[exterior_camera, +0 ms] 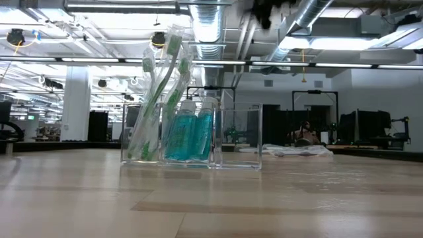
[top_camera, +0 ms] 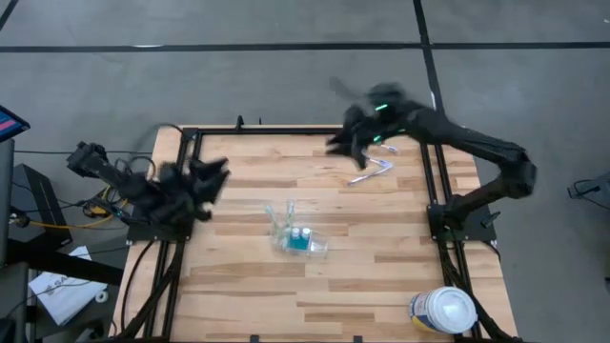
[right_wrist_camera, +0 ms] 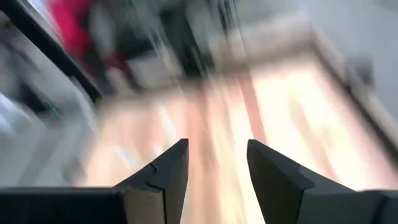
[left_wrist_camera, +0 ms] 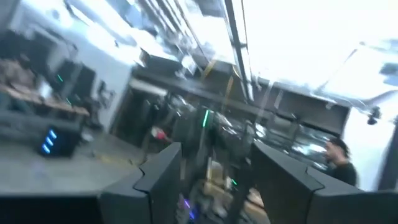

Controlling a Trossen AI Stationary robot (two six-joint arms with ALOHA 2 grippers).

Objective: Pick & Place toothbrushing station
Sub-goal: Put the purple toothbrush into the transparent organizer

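Observation:
The toothbrushing station (top_camera: 300, 238) (exterior_camera: 192, 135) is a clear plastic holder standing on its base mid-table. Green-and-white toothbrushes (exterior_camera: 158, 92) lean in one compartment, and two teal bottles (exterior_camera: 190, 135) stand beside them. My left gripper (top_camera: 217, 176) (left_wrist_camera: 214, 186) is raised near the table's left edge, away from the station. It is open with nothing between its fingers, and it faces out into the room. My right gripper (top_camera: 341, 145) (right_wrist_camera: 217, 162) hangs blurred over the far part of the table. It is open and has nothing in it.
A small clear-and-white thing (top_camera: 372, 171) (exterior_camera: 297, 151) lies flat on the table near my right gripper. A white-lidded round tub (top_camera: 443, 310) stands at the near right corner. Black frame rails (top_camera: 434, 181) edge the table. A person (left_wrist_camera: 339, 163) shows in the room beyond.

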